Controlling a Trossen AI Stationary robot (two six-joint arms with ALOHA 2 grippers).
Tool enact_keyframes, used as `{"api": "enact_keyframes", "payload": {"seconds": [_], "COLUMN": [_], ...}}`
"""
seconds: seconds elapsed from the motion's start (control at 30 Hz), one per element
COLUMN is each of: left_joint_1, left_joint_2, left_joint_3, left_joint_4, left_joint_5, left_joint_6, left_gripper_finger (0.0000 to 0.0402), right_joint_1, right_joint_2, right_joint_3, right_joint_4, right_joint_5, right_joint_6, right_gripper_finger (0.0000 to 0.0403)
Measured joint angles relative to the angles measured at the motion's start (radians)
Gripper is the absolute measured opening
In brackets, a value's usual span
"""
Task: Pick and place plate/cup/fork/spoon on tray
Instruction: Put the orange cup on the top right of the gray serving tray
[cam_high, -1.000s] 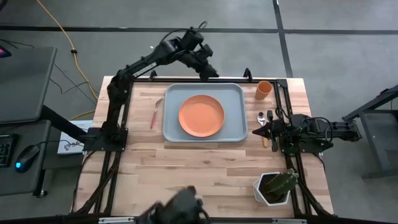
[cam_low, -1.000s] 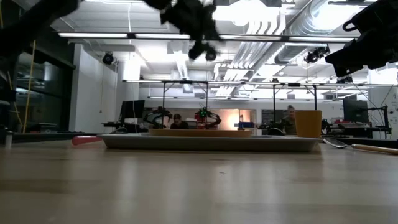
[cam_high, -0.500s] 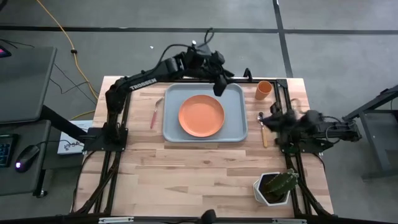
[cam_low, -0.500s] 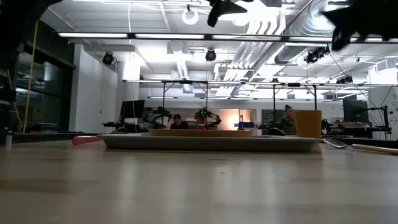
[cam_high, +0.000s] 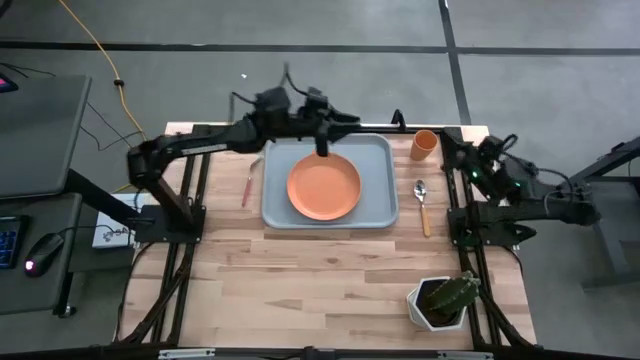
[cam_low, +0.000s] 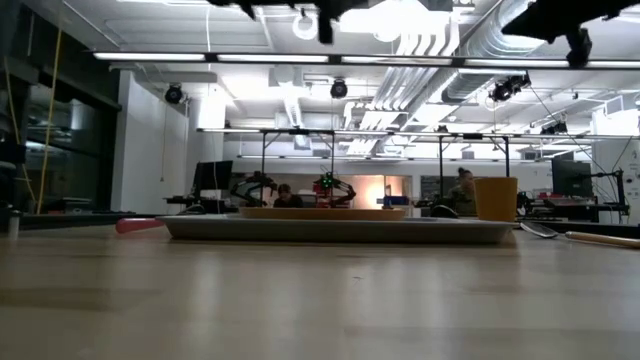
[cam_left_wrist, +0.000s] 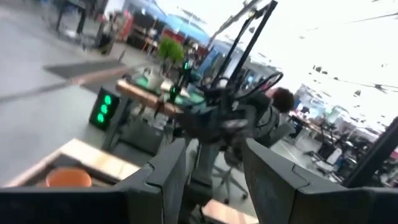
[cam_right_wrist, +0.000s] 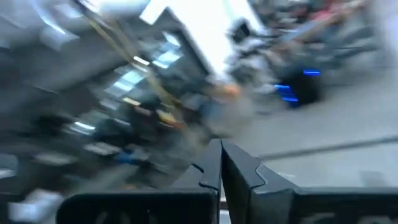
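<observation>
The orange plate (cam_high: 323, 186) lies in the pale blue-grey tray (cam_high: 376, 150) at the table's middle. The orange cup (cam_high: 424, 144) stands on the table right of the tray's far corner; it also shows in the left wrist view (cam_left_wrist: 68, 177). The yellow-handled spoon (cam_high: 422, 205) lies on the table right of the tray. The pink-handled fork (cam_high: 248, 185) lies left of the tray. My left gripper (cam_high: 335, 122) is open and empty, high above the tray's far edge. My right gripper (cam_high: 468, 158) is shut and empty, raised right of the cup and spoon.
A white pot with a green plant (cam_high: 440, 300) stands at the near right corner. Black frame rails run along the table's left, right and far edges. Bare wood lies between the tray and the near edge.
My right gripper has risen from over the spoon's handle and gone toward the table's far right; the spoon stays flat on the table. My left gripper has risen and swung from the far edge out over the tray's far rim.
</observation>
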Motion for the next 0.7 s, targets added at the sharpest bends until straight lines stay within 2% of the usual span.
{"api": "enact_keyframes", "payload": {"seconds": [0.13,0.27,0.37,0.47,0.57,0.7], "left_joint_1": [0.022,0.046,0.07,0.098,0.13,0.173], "left_joint_2": [-0.107,-0.215,-0.295,-0.372,-0.444,-0.514], "left_joint_3": [0.0,0.0,0.0,0.0,0.0,0.0], "left_joint_4": [-0.124,-0.281,-0.396,-0.492,-0.569,-0.632], "left_joint_5": [-0.004,-0.003,-0.003,-0.004,-0.005,-0.011], "left_joint_6": [0.125,0.216,0.278,0.329,0.356,0.387], "left_gripper_finger": [0.0145,0.0145,0.0145,0.0145,0.0145,0.0145], "right_joint_1": [-0.164,-0.397,-0.543,-0.64,-0.681,-0.689], "right_joint_2": [0.159,0.317,0.429,0.527,0.585,0.638], "right_joint_3": [0.148,0.197,0.192,0.197,0.213,0.247], "right_joint_4": [-0.343,-0.537,-0.558,-0.662,-0.721,-0.747], "right_joint_5": [-0.006,-0.218,-0.417,-0.519,-0.55,-0.471], "right_joint_6": [0.196,0.315,0.362,0.495,0.545,0.663], "right_gripper_finger": [0.0002,0.0027,0.0068,0.012,0.0176,0.0233]}}
